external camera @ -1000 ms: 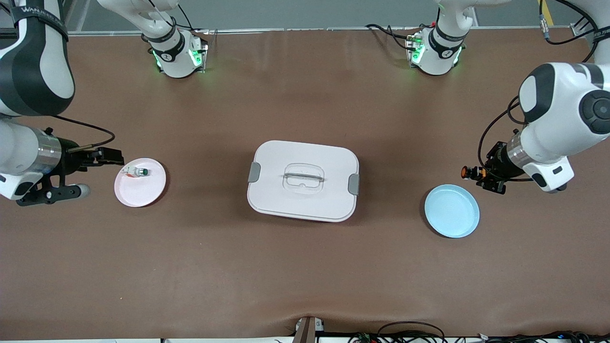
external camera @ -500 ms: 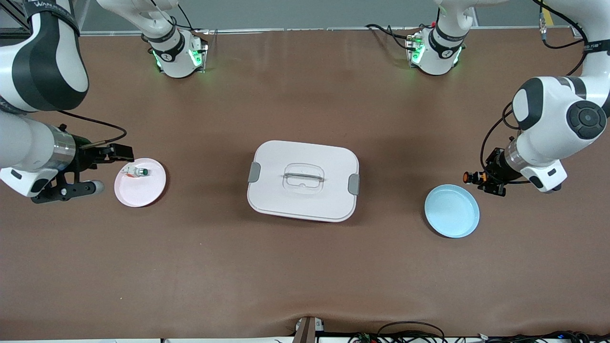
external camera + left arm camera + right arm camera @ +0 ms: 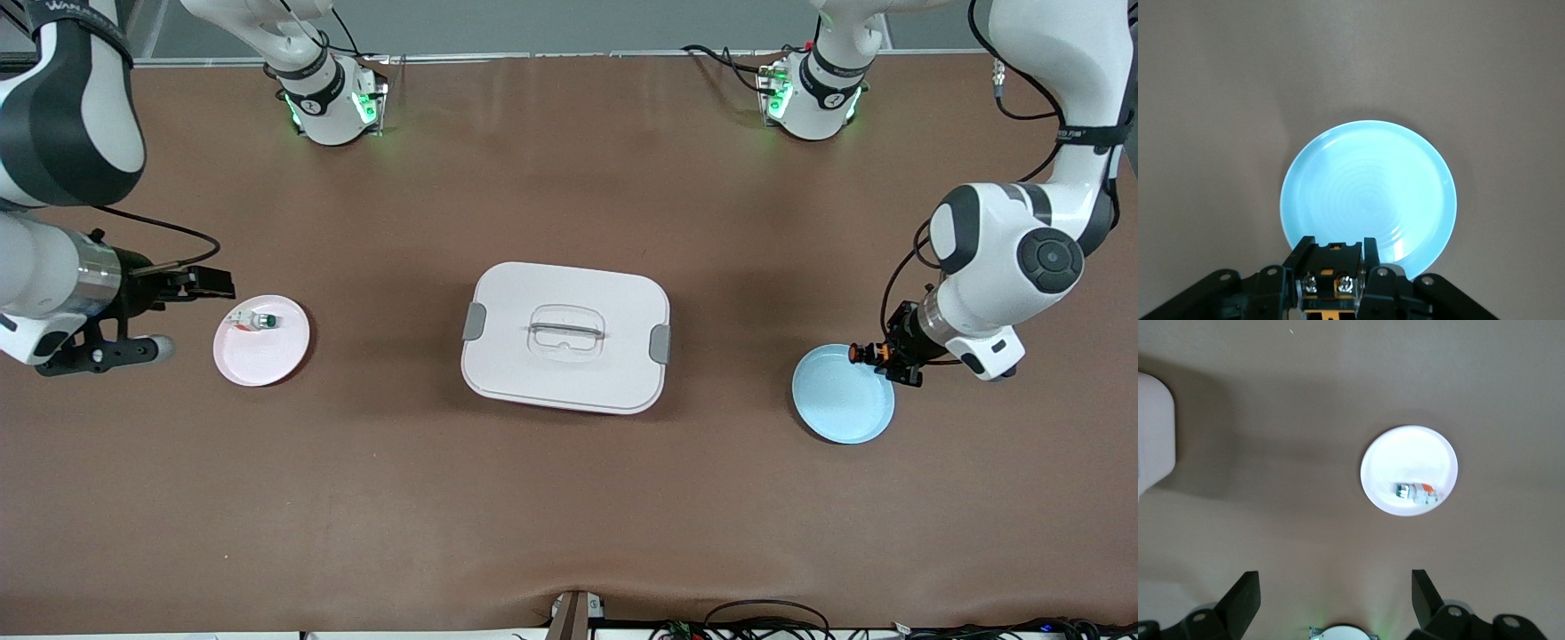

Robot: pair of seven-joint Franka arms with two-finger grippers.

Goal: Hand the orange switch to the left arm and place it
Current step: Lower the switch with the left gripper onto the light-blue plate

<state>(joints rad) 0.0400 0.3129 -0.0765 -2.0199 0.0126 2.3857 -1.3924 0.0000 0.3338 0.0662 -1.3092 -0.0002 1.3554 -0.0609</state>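
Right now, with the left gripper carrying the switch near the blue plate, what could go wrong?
1. The left gripper, shut on the orange switch, hangs over the blue plate's rim; released here, the switch could roll off.
2. The right gripper waits open high above the table near the pink plate and could nudge it only if lowered.

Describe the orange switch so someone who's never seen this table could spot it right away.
Start at the big white box mid-table, then go toward the left arm's end to the light blue plate. Over that plate's rim, the left gripper is shut on the orange switch: tiny, black, orange-accented, unlike the green-topped white switch lying on the pink plate.
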